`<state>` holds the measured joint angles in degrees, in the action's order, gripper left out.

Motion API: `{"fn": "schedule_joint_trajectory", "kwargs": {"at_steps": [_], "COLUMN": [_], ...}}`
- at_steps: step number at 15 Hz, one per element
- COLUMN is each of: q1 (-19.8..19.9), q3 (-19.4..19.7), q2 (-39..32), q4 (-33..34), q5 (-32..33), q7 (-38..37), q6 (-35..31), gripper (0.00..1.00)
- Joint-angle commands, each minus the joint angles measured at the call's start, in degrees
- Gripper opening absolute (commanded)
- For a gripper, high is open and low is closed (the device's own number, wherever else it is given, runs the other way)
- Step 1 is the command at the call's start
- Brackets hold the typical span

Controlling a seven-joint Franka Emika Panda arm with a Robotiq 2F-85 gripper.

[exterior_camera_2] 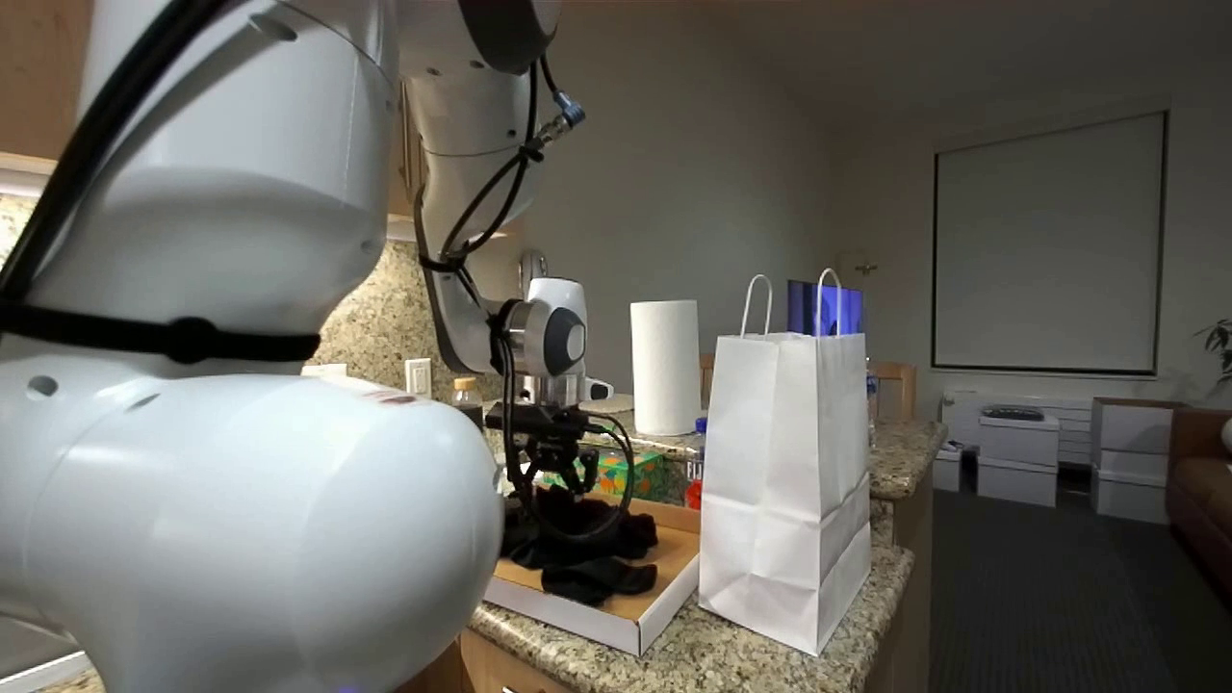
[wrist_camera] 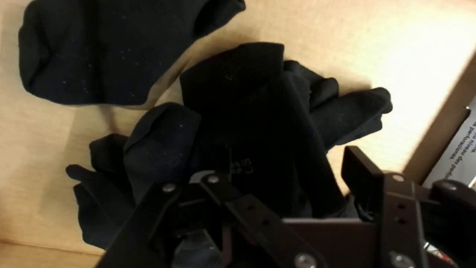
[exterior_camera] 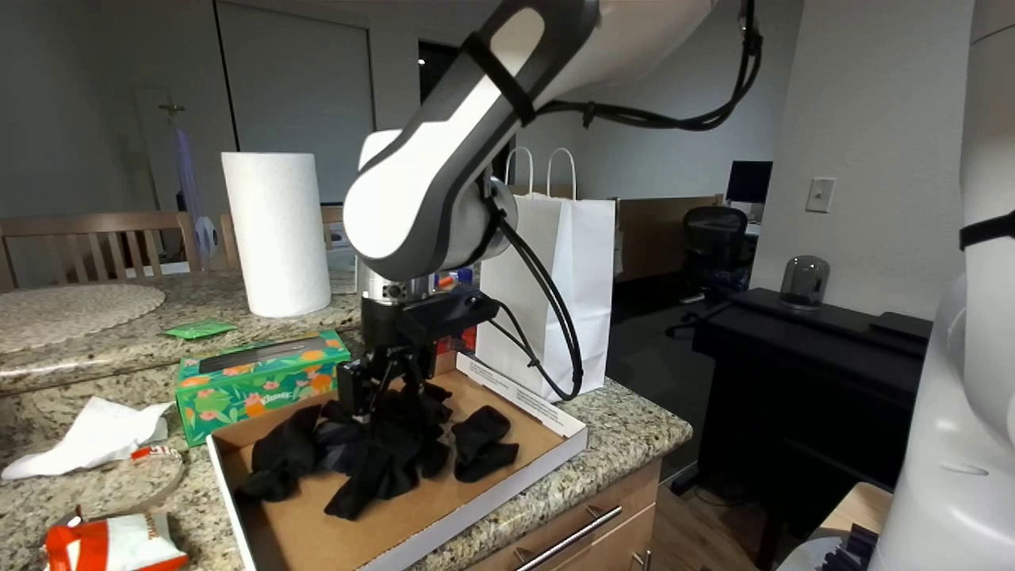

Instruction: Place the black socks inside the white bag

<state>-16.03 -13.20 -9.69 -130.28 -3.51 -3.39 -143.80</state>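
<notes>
Several black socks [exterior_camera: 481, 444] lie in a loose heap inside a shallow cardboard tray [exterior_camera: 507, 488]; one sits a little apart from the pile in an exterior view. My gripper [wrist_camera: 292, 167] points down over the heap, its fingers spread apart. Black fabric shows below and between the fingers in the wrist view, and none looks pinched. In an exterior view the gripper [exterior_camera_2: 553, 481] hangs low at the pile, close to the socks [exterior_camera_2: 597, 577]. The white bag [exterior_camera_2: 770, 462] stands upright beside the tray on the counter, handles up. Its inside is hidden.
A green tissue box [exterior_camera: 262, 388] touches the tray's far side. Behind it a paper towel roll [exterior_camera: 277, 238] stands on the raised counter. A crumpled tissue [exterior_camera: 95, 436] and a red-white packet [exterior_camera: 119, 546] lie beside the tray. The bag stands near the counter's edge.
</notes>
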Motion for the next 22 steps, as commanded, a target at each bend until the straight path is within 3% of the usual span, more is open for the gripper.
{"fn": "schedule_joint_trajectory", "kwargs": {"at_steps": [1, 7, 11, 13, 22], "q1": [-0.3, -0.5, -0.3, 0.1, 0.1], "q3": [0.1, 0.3, 0.1, -0.5, -2.3], "q2": [-2.2, -0.5, 2.9, 5.1, 14.1], "q4": [1.7, 0.7, -1.0, -1.8, -2.7], "q5": [2.6, 3.5, 4.1, 2.6, -8.1], "q7": [-2.6, -3.6, -4.9, -3.5, 6.5], "q6": [-1.1, -1.7, -1.3, -0.5, 4.9], "gripper": [0.46, 0.08, 0.05, 0.09, 0.09]}}
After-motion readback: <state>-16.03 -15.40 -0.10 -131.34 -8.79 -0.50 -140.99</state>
